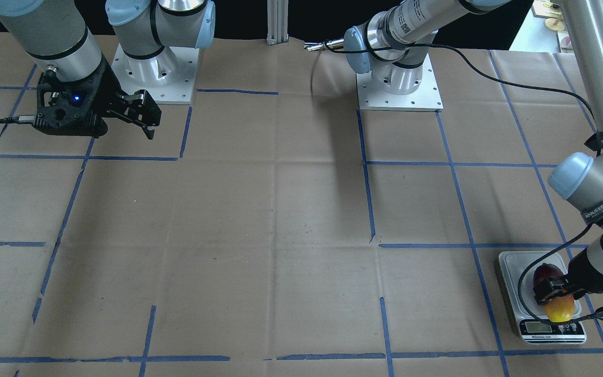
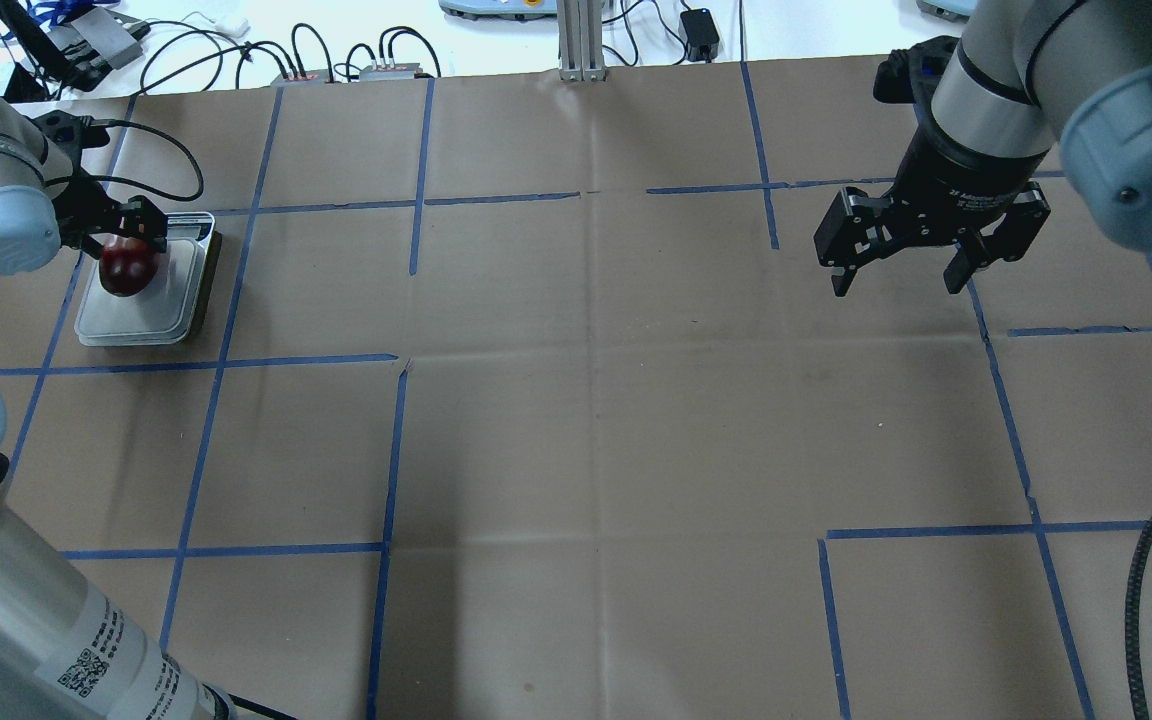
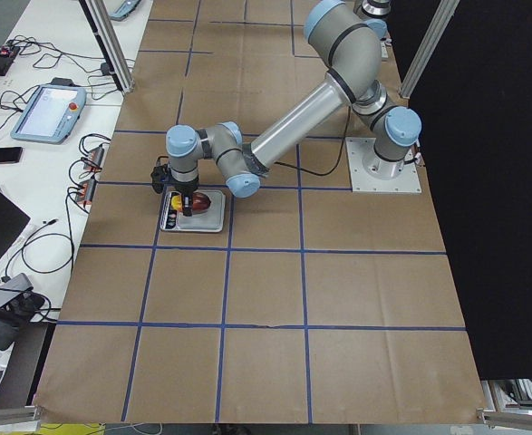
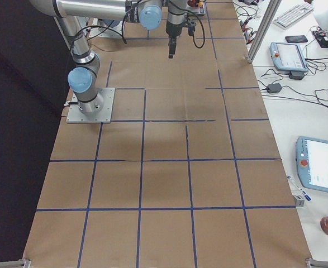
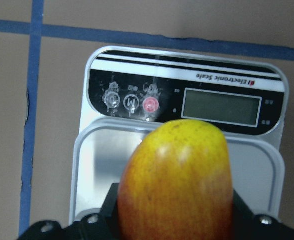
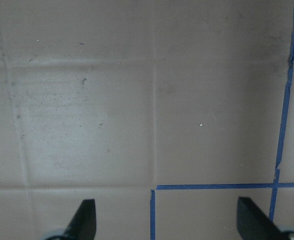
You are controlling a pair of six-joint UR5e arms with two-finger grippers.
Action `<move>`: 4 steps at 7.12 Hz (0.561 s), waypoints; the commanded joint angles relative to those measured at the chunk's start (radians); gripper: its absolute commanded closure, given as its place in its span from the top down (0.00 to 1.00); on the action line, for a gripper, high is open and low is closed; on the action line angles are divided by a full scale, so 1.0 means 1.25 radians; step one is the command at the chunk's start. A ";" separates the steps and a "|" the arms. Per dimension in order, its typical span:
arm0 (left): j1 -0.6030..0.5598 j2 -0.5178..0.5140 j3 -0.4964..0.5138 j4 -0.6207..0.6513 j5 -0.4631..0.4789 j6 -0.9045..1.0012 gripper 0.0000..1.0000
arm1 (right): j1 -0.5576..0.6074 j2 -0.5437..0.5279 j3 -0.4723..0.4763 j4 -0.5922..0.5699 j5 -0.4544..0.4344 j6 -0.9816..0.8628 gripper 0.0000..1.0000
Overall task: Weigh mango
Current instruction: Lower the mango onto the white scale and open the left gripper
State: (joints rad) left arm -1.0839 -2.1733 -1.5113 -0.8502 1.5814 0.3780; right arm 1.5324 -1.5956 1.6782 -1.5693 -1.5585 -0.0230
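The mango (image 1: 560,309), dark red at one end and yellow at the other, is between the opening fingers of my left gripper (image 1: 557,289) over the platform of a silver kitchen scale (image 1: 511,277). Overhead, the mango (image 2: 124,270) and left gripper (image 2: 131,243) sit at the far left above the scale (image 2: 146,320). In the left wrist view the mango's yellow end (image 5: 177,170) points at the scale's blank display (image 5: 221,106). I cannot tell whether it touches the platform (image 5: 96,165). My right gripper (image 2: 901,275) is open and empty, high over the table's right side.
Brown paper with a blue tape grid (image 2: 391,440) covers the table. The arm bases (image 1: 155,68) stand at the robot's edge. Cables and devices (image 2: 336,60) lie beyond the far edge. The right wrist view shows only paper and tape between the fingertips (image 6: 86,215).
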 commanded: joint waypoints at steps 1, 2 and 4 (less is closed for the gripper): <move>-0.007 0.083 0.003 -0.069 0.004 -0.001 1.00 | 0.000 0.000 0.000 0.000 0.000 0.000 1.00; -0.008 0.157 -0.002 -0.170 0.004 -0.031 1.00 | 0.000 0.000 0.000 0.000 0.000 0.000 1.00; -0.074 0.311 -0.015 -0.370 0.004 -0.140 1.00 | 0.000 0.000 0.000 0.000 0.000 0.000 1.00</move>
State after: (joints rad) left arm -1.1240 -1.8977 -1.5259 -1.1536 1.5853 0.2783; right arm 1.5325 -1.5955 1.6781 -1.5692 -1.5585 -0.0230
